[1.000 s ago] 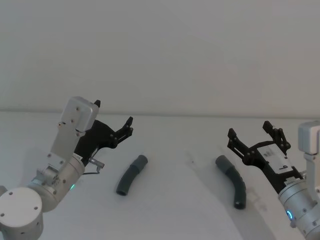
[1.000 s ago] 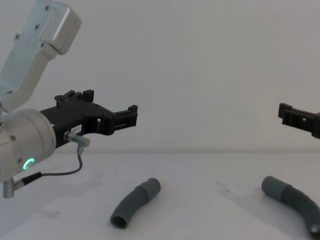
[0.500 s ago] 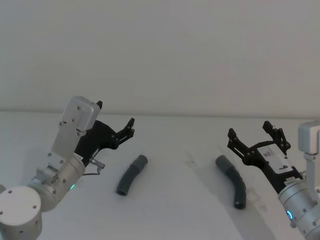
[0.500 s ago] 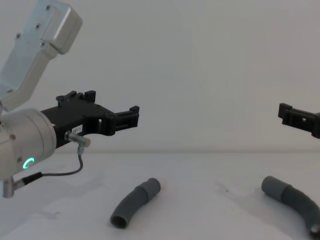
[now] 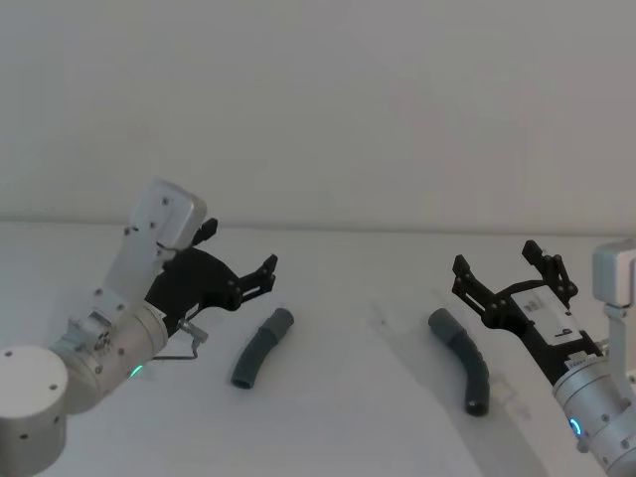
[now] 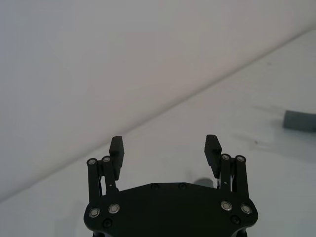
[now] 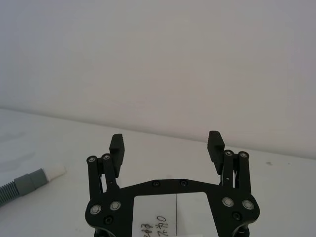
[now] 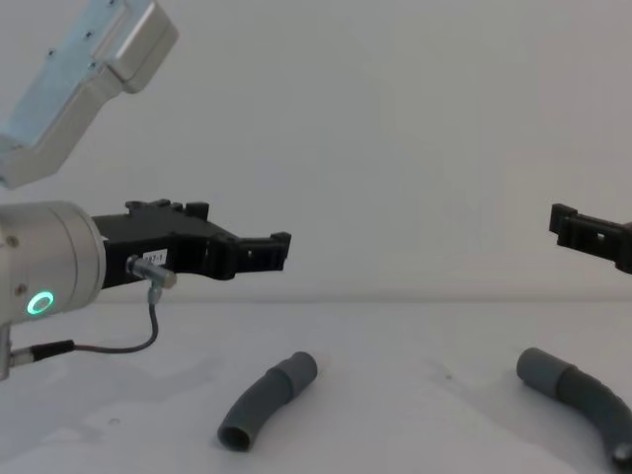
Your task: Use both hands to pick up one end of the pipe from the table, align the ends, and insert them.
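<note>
The left black plastic two-finger gripper (image 5: 240,248), spread wide and empty, has swung forward and lower in the head view. It is now nearer the left curved dark-grey ribbed hose piece (image 5: 258,348) on the plain white table (image 5: 348,427). The right black gripper (image 5: 496,258), equally open and empty, has stayed beside the right hose piece (image 5: 465,370). The left wrist view shows a grey cuff (image 6: 300,120) well ahead. The right wrist view shows a white-tipped cuff (image 7: 37,177). In the chest view the left gripper (image 8: 269,252) hangs above its hose (image 8: 267,400), so its approach seems begun.

The white table (image 5: 343,432) bears two curved grey hoses lying flat, well apart: left hose (image 5: 260,348) toward its left edge, right hose (image 5: 463,370) toward its right
</note>
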